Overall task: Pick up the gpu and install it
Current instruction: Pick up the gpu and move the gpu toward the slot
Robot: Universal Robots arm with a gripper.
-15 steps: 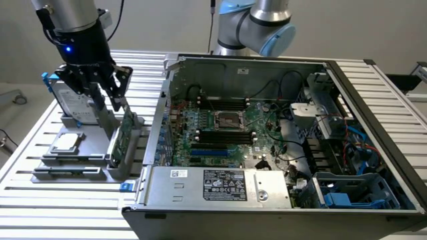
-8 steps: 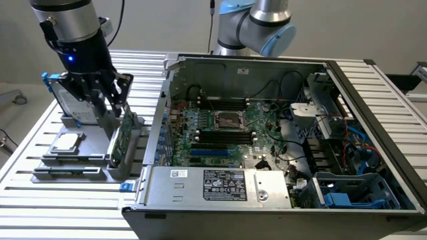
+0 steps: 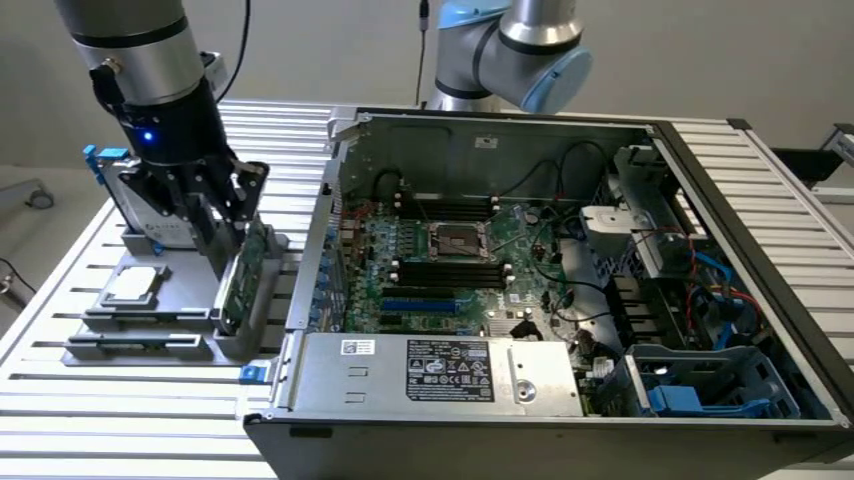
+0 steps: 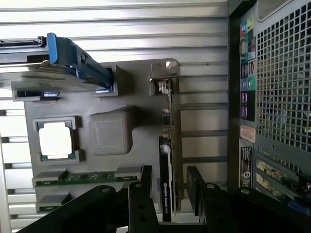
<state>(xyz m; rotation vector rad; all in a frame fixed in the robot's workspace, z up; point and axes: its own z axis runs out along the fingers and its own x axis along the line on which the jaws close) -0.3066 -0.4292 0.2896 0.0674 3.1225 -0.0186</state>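
The gpu (image 3: 243, 278) stands on its long edge in a slot of the grey holder (image 3: 174, 322), just off the open computer case's side at the exterior view's left. In the wrist view the gpu (image 4: 168, 145) appears edge-on, with its black cooler, green board and silver end bracket. My gripper (image 3: 224, 235) is lowered over the card's upper edge. Its dark fingers (image 4: 143, 194) stand one on each side of the card with small gaps, so the gripper (image 4: 170, 187) is open and astride the gpu.
The holder also carries a silver hard drive in a blue frame (image 4: 58, 68), a CPU (image 4: 56, 141) and two memory sticks (image 4: 82, 178). The open case (image 3: 747, 250) holds the large green motherboard (image 3: 441, 260) and a power supply (image 3: 441, 370). Its rear panel (image 4: 277, 97) is close beside the gpu.
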